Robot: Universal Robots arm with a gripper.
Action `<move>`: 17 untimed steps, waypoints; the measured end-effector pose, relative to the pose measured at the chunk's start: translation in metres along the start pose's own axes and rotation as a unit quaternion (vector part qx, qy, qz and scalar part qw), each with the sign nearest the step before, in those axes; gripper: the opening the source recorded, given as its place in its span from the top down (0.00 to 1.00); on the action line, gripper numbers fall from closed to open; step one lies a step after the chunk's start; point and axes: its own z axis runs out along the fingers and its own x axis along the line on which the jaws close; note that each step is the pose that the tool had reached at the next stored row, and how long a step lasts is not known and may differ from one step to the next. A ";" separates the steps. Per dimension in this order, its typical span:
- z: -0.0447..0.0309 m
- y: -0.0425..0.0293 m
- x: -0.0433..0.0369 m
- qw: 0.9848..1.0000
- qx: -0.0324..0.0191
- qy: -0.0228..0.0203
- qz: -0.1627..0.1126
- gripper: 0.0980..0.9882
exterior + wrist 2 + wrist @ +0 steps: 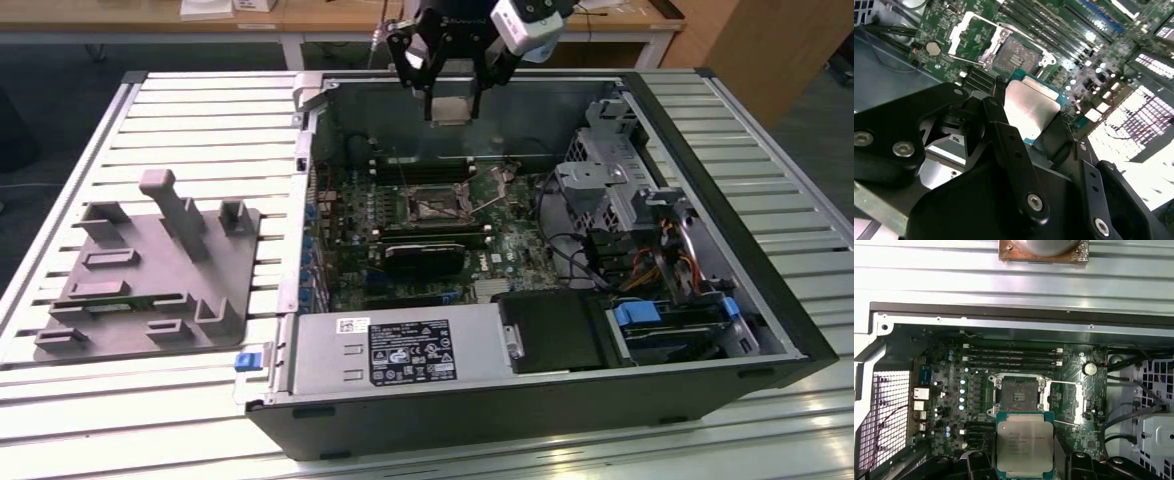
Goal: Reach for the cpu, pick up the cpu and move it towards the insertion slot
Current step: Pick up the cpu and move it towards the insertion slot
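My gripper (451,108) hangs above the far side of the open computer case, shut on the cpu (451,104). The cpu is a flat square chip with a silver top and pale green rim, seen between the black fingers in both wrist views (1024,444) (1031,106). The insertion slot (434,205) lies below on the green motherboard, a dark square socket with a silvery frame swung open beside it. It sits just beyond the chip's edge in both wrist views (1019,395) (1015,54). The chip is held in the air, apart from the socket.
A grey fixture block (147,270) with upright posts stands on the slatted table at the exterior view's left. Inside the case are a black card (427,255), a power supply (400,350), a drive cage (614,190) with cables, and long memory slots (1011,357).
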 end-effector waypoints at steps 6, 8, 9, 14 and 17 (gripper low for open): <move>0.0032 0.0104 -0.0080 1.000 0.000 0.000 0.000 0.50; 0.0039 0.0141 -0.0091 1.000 0.000 0.000 0.000 0.50; 0.0042 0.0157 -0.0095 1.000 0.000 0.000 0.000 0.50; 0.0045 0.0179 -0.0099 1.000 0.000 0.000 0.000 0.50; 0.0047 0.0195 -0.0100 1.000 0.000 0.000 0.000 0.50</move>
